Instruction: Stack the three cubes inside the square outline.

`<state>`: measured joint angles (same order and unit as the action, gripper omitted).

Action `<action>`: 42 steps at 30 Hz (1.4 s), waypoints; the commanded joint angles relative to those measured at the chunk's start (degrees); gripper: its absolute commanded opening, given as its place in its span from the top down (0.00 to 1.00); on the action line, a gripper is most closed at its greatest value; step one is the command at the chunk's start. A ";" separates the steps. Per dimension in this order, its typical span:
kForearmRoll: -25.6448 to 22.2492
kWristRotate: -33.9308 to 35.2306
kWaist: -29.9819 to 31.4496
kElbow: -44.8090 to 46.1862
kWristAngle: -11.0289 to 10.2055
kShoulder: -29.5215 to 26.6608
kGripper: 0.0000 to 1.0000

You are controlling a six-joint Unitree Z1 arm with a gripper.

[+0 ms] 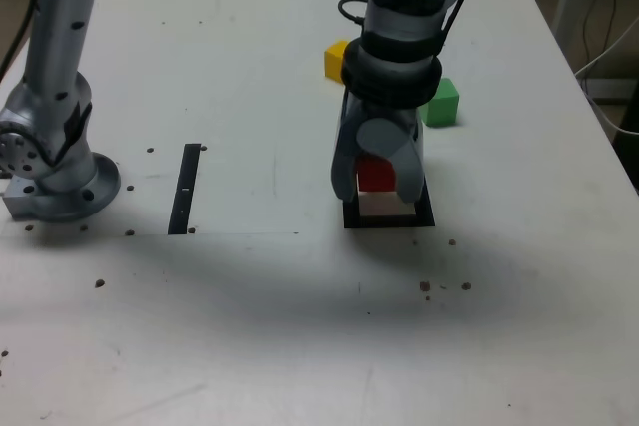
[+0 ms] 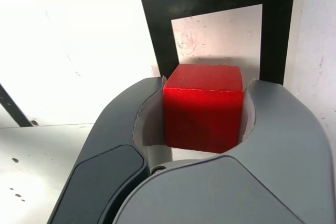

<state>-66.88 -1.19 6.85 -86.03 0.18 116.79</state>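
Jaws held the red cube point(image 2: 202, 114), which likely needed easing toward exterior-view six o'clock inside the square outline point(image 1: 389, 221).

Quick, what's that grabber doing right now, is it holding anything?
Gripper: closed on the red cube, one finger on each side of it.

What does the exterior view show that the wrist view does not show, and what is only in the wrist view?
Only the exterior view shows the yellow cube, the green cube and the arm's base.

Only the wrist view shows the red cube's top face and the gripper's pale inner pads on either side of it.

Both show the red cube between the fingers of the gripper, part of the black square and the black strip.
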 commanded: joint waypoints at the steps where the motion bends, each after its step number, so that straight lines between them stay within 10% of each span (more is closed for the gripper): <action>1: 0.29 0.05 0.21 0.41 -0.52 -0.22 0.67; 17: 6.03 0.64 0.22 5.95 -3.93 -1.96 0.63; 42: 5.78 -0.87 1.06 6.99 -3.51 -2.13 0.11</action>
<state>-60.65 -2.09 7.88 -79.16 -3.26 115.78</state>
